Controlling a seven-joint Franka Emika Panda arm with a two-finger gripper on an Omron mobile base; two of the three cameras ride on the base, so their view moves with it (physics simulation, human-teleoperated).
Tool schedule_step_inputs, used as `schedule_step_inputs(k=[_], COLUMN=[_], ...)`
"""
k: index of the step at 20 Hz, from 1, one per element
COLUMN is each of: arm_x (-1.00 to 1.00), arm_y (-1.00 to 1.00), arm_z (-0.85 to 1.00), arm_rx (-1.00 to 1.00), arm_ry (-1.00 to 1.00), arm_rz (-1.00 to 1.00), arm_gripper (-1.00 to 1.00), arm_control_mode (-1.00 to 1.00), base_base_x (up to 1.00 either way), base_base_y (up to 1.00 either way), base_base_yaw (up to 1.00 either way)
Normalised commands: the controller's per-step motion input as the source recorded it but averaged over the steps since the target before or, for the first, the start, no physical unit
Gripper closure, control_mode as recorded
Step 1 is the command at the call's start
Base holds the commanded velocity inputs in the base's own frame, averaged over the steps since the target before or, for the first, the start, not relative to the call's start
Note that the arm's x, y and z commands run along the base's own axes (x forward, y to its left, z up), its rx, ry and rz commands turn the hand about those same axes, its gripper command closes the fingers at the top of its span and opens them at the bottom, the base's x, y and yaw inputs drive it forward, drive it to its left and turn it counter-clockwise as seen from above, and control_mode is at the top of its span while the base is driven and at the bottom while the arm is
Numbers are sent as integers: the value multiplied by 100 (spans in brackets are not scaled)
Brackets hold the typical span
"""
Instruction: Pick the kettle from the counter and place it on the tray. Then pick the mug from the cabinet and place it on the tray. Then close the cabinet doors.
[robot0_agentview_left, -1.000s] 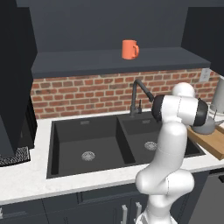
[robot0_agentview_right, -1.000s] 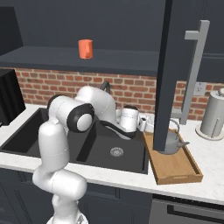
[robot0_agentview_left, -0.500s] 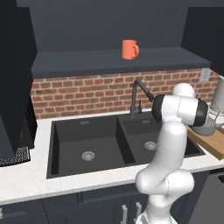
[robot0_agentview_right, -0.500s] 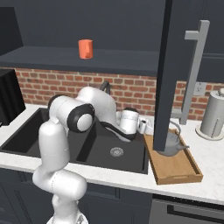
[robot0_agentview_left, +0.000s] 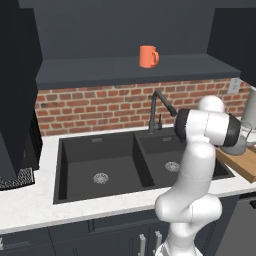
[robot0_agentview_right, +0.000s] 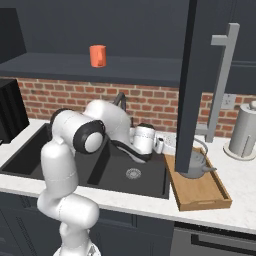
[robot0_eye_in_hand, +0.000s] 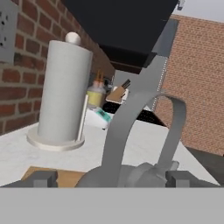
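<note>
Speckled white counter (robot0_agentview_right: 235, 197) bears wooden tray (robot0_agentview_right: 202, 192) (rounded metal kettle (robot0_agentview_right: 197, 162) aboard), end effector (robot0_eye_in_hand: 106, 178) spread.

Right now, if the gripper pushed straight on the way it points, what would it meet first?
Most likely the kettle: its arched handle and rounded top sit directly ahead between the open gripper's fingertips, on the tray. Depth beyond it is unclear.

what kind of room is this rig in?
A simulated home kitchen: black double sink in a white counter, brick backsplash, dark wall cabinet holding an orange mug.
</note>
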Motion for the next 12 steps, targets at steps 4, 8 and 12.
schedule_step_inputs(k=[4, 8, 12], arm_x=[-26, -28, -47], arm_y=[43, 52, 38], arm_z=[8, 6, 24], arm_rx=[0, 0, 0], arm_ry=[0, 0, -12], arm_rz=[2, 3, 15], arm_gripper=[-100, -100, -100], arm_control_mode=[-100, -100, -100], base_base_x=[0, 0, 0], base_base_y=[0, 0, 0], base_base_yaw=[0, 0, 0])
